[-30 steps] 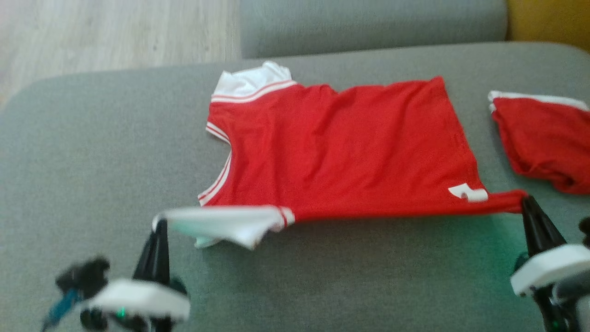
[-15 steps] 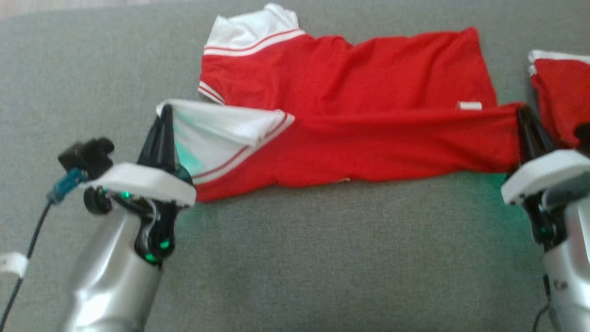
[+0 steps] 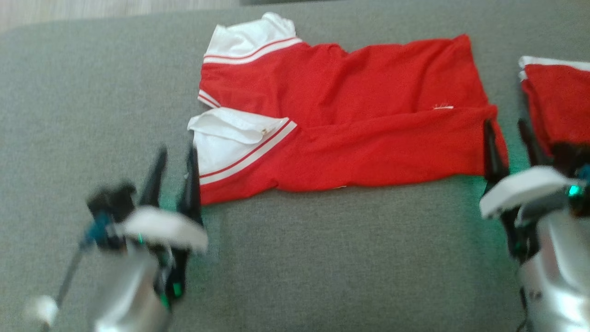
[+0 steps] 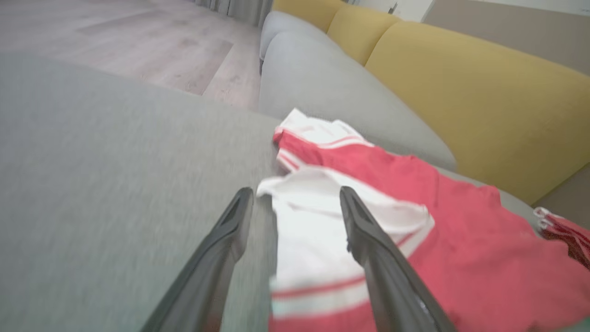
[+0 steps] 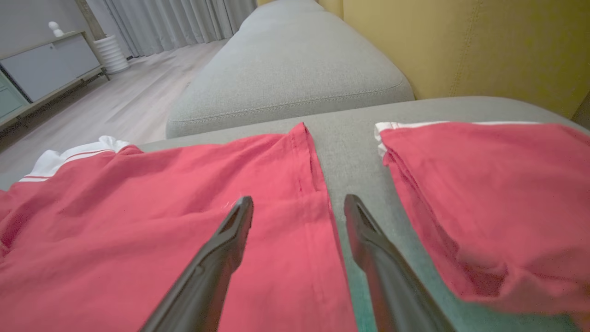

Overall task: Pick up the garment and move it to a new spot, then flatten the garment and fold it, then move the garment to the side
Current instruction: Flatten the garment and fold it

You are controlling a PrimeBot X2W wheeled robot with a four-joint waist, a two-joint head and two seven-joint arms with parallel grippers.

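Two end effectors flank the garment (image 3: 350,92), and both have their fingers spread with nothing between them. The red shirt lies on the grey cushion (image 3: 322,258) with its near part folded in to the middle, so I'd judge the first lengthwise fold is down and the next one is not yet begun.

Just ahead of the left end effector (image 3: 176,154), touching its inner finger, sits the white sleeve (image 3: 230,138). In the left wrist view that sleeve runs under the inner finger and partly into the gap. The side hem (image 5: 318,216) lies in the gap of the right end effector (image 3: 505,127), with red cloth under the inner finger and bare cushion under the outer one.

To do this well, I'd first tidy what is there. The folded flap slants, nearer at the left end effector than at the right, and the sleeve sticks out past the shirt's edge. Tuck the sleeve in before creasing again. Each pinch should take both layers at the corner, not the top one alone, or the fold will slide apart. Lift both ends together and keep the cloth lightly taut.

Just outside the right end effector's outer finger lies a second folded red piece (image 3: 557,97). A wide reach there could snag it.
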